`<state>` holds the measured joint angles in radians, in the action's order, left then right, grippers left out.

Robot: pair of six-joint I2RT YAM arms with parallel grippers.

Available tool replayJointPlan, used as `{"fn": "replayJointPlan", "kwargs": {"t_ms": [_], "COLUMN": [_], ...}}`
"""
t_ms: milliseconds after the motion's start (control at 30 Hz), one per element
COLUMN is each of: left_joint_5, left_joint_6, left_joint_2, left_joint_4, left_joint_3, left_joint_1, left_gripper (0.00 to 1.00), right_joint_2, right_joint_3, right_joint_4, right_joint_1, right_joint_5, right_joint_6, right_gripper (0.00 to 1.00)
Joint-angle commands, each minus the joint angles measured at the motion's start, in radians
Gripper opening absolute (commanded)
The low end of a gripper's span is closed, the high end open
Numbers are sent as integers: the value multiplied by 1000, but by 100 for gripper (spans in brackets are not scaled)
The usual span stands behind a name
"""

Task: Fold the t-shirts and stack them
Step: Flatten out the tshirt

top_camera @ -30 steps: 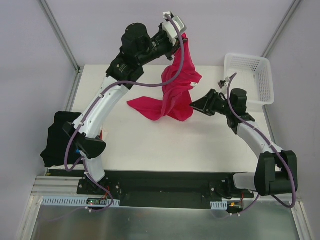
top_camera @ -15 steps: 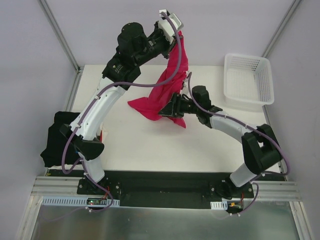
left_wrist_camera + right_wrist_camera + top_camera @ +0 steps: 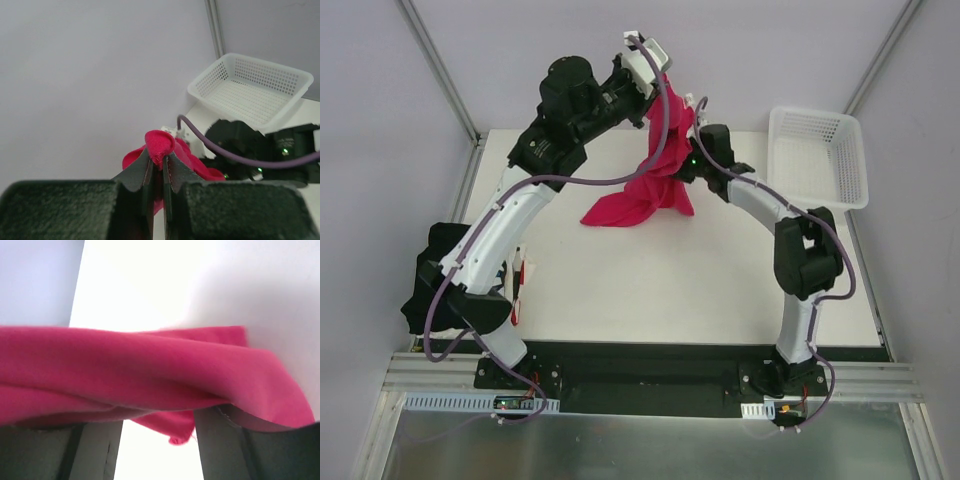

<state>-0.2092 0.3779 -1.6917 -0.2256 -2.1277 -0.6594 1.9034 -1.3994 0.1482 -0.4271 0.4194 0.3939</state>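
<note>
A crimson-pink t-shirt (image 3: 655,185) hangs from my left gripper (image 3: 658,88), which is raised over the table's back edge; the shirt's lower end rests bunched on the table. In the left wrist view the left gripper (image 3: 159,161) is shut on a fold of that t-shirt (image 3: 160,142). My right gripper (image 3: 683,168) is pushed into the hanging cloth from the right. In the right wrist view its fingers (image 3: 97,450) stand apart, and the crimson t-shirt (image 3: 150,370) drapes across their tips. A black t-shirt (image 3: 428,285) lies at the table's left edge, with red and white cloth edges (image 3: 523,285) beside it.
A white lattice basket (image 3: 847,150) stands at the back right corner, also seen in the left wrist view as the basket (image 3: 280,80). The left arm arches over the table's left half, and the right arm's elbow (image 3: 805,255) rises over the right half.
The right arm swung in from the right side and into the hanging crimson t-shirt. The left gripper drifted left, and the cloth on the table drew in.
</note>
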Motion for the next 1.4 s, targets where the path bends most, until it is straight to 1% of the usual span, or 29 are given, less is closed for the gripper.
{"fn": "replayJointPlan", "kwargs": {"t_ms": [0, 33, 100, 167, 200, 267, 300, 333, 367, 400, 467, 500, 533, 567, 600, 633, 667, 700, 733, 767, 867, 900, 967, 1000, 1067, 1167, 1367], "left_joint_5": [28, 30, 36, 36, 37, 34, 31, 28, 28, 25, 25, 25, 24, 22, 21, 19, 18, 17, 17, 14, 8, 10, 11, 11, 7, 4, 7], "left_joint_6": [10, 9, 10, 7, 6, 0, -7, -10, -11, -10, -13, -13, -13, -13, -14, -13, -11, -10, -13, -17, -17, -19, -16, -16, -17, -23, -20], "left_joint_2": [122, 139, 168, 188, 205, 219, 230, 234, 237, 240, 241, 237, 234, 231, 228, 224, 222, 213, 205, 201, 185, 181, 176, 175, 173, 171, 170], "left_joint_4": [65, 65, 65, 75, 80, 92, 94, 97, 98, 100, 104, 104, 104, 109, 112, 114, 115, 115, 117, 117, 117, 117, 117, 117, 117, 118, 118], "left_joint_3": [47, 72, 95, 136, 147, 179, 187, 201, 207, 210, 213, 212, 209, 209, 209, 207, 206, 206, 196, 193, 187, 187, 184, 183, 180, 178, 183], "left_joint_1": [17, 20, 29, 37, 47, 60, 70, 75, 76, 80, 84, 86, 87, 89, 89, 89, 90, 90, 92, 93, 95, 98, 96, 98, 98, 98, 98], "left_gripper": [0, 0, 0, 0, 0, 0, 0, 0, 0, 0, 0, 0, 0, 0, 0, 0, 0, 0, 0, 0, 0, 0, 0, 0, 0, 0, 0], "right_joint_2": [123, 132, 140, 148, 164, 180, 190, 192, 186, 172, 105, 77, 6, -27, -68, -105, -191, -232, -269, -344, -429, -470, -500, -518, -515, -471, -331], "right_joint_3": [-324, -357, -406, -473, -496, -544, -571, -578, -581, -549, -477, -398, -344, -301, -264, -163, -114, -57, 29, 71, 172, 190, 232, 262, 280, 275, 260], "right_joint_4": [-279, -317, -351, -384, -415, -446, -459, -466, -476, -492, -457, -438, -417, -392, -392, -381, -336, -322, -303, -271, -271, -271, -251, -242, -208, -184, -153], "right_joint_1": [28, 34, 34, 39, 39, 39, 40, 51, 57, 73, 79, 79, 77, 76, 74, 68, 62, 44, 30, 15, -65, -103, -145, -185, -219, -257, -303], "right_joint_5": [-328, -411, -647, -735, -843, -965, -1064, -1088, -1085, -1053, -1006, -955, -923, -885, -802, -762, -717, -643, -610, -581, -495, -437, -378, -340, -297, -216, -131], "right_joint_6": [-208, -223, -310, -361, -433, -489, -510, -536, -533, -520, -491, -477, -471, -442, -417, -399, -371, -351, -337, -334, -310, -290, -268, -245, -230, -208, -161], "right_gripper": [57, 57, 57, 57, 57, 58, 58, 62, 63, 63, 64, 64, 64, 64, 64, 64, 64, 64, 63, 62, 59, 57, 55, 55, 55, 54, 53]}}
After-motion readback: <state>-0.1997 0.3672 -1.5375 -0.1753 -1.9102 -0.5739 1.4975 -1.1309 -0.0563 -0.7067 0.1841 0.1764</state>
